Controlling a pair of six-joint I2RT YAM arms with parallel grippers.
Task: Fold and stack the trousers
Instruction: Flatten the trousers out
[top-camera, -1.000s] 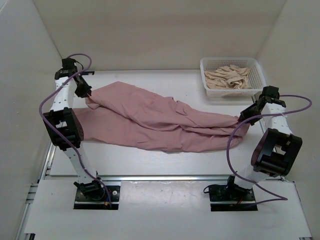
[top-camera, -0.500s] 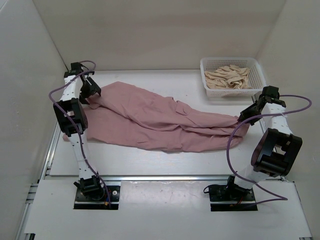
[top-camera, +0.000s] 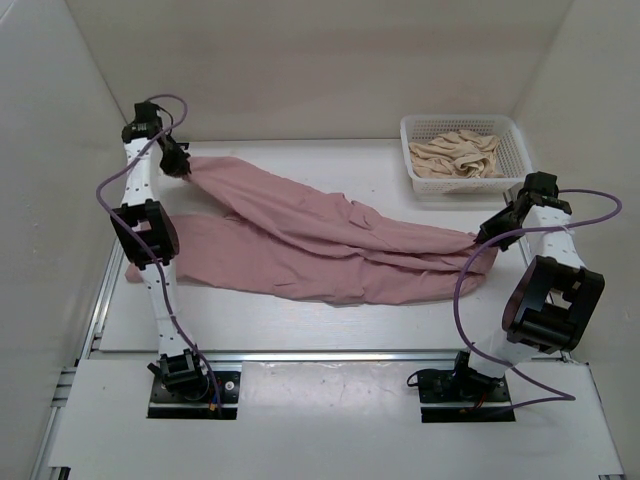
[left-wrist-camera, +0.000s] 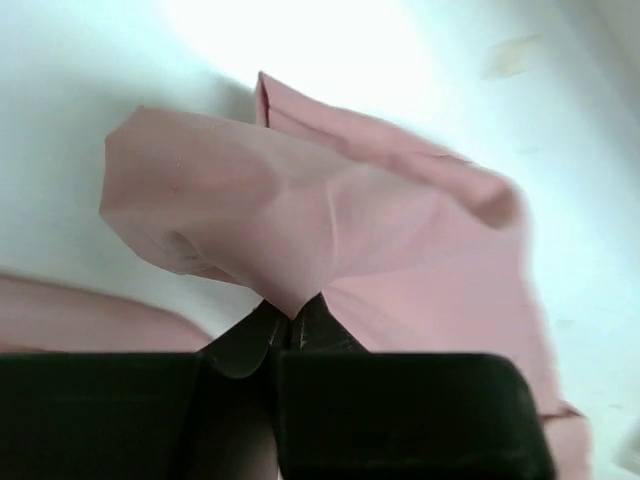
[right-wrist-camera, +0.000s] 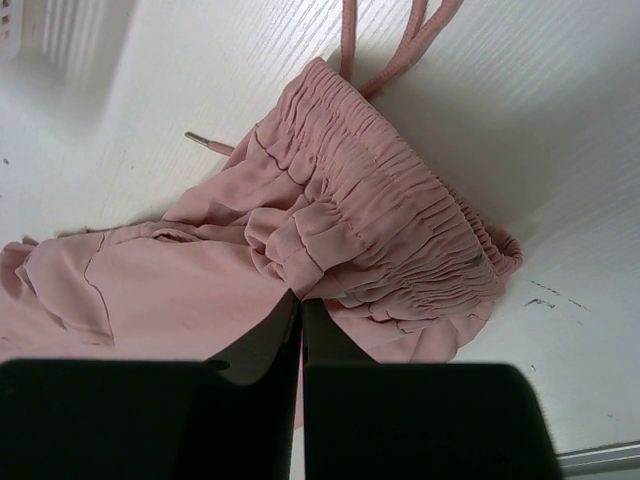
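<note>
Since the earlier frames the left gripper (top-camera: 182, 167) is seen to have been carried a short way farther back at the far left of the table (top-camera: 300, 312), and the end of one trouser leg is drawn out with it, so that this leg is now stretched straighter than before. In the left wrist view its claw is pressed together on a peak of pink cloth, which is pinched at the fingertips and hangs bunched beyond them. The right gripper (right-wrist-camera: 300, 303) is unchanged in place at the right, its jaws closed on the gathered waistband (right-wrist-camera: 400, 225), with the drawstring cords (right-wrist-camera: 395, 45) trailing away from it. The trousers (top-camera: 320, 240) are laid across the middle of the table, waist at the right and legs running left, the second leg lying flat on the near side of the first. The basket (top-camera: 417, 172) at the far right is not involved. It is judged that the garment is being tensioned lengthwise for flattening; no fold is yet made.
</note>
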